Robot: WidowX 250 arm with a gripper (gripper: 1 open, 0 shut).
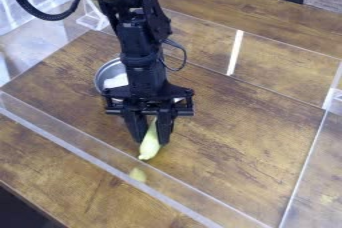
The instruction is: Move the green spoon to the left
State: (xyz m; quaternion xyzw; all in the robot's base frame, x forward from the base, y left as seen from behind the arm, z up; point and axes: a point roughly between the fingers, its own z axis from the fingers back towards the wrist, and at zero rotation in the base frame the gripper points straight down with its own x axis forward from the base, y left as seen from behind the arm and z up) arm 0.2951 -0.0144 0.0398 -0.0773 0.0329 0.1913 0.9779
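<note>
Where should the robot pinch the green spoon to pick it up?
On its thin handle, coming straight down from above. The green spoon is long and slim and sits low by the wooden table, so fingers fit on each narrow side. The gripper is already shut on its upper part like that, with the steel bowl just behind the arm.

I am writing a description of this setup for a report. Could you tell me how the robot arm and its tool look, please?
The arm is black all over, built of blocky segments with rounded joints. A black cable loops out from its upper part, and thin black wiring shows beside the lower segment. The tool is black too: a flat crossbar carrying two slim, tapering fingers. I see no markings.
</note>
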